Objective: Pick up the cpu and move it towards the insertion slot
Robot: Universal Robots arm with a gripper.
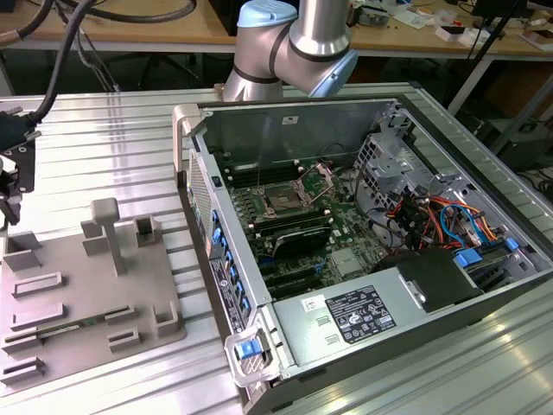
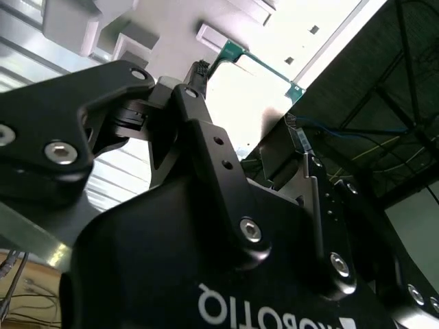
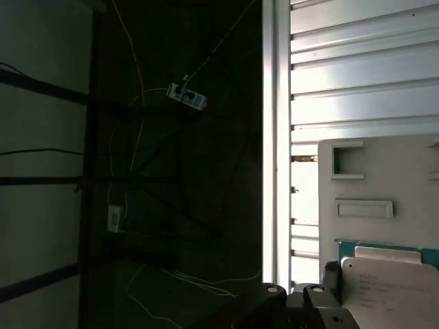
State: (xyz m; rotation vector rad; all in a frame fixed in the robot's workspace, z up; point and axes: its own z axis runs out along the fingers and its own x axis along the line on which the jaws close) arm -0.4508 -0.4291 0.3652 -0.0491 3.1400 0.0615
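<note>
The cpu (image 3: 392,291), a silvery-white square with print on it, hangs over the grey fixture plate (image 3: 363,171) in the first wrist view. A black finger (image 3: 331,274) presses against its edge. My gripper (image 2: 247,103) is shut on the cpu, which is washed out by glare in the second wrist view. In the exterior view the gripper (image 1: 10,181) hangs at the far left, raised above the fixture plate (image 1: 78,285). The insertion slot (image 1: 283,199) lies inside the open computer case (image 1: 380,259), near the exterior view's middle, its hinged plate (image 1: 321,178) tipped up.
The green edge of the cpu's own board shows above the fixture plate. Upright grey holders (image 1: 108,229) stand on the plate. The case's tall side wall (image 1: 194,173) lies between plate and socket. The ribbed metal table's edge (image 3: 274,137) runs close by.
</note>
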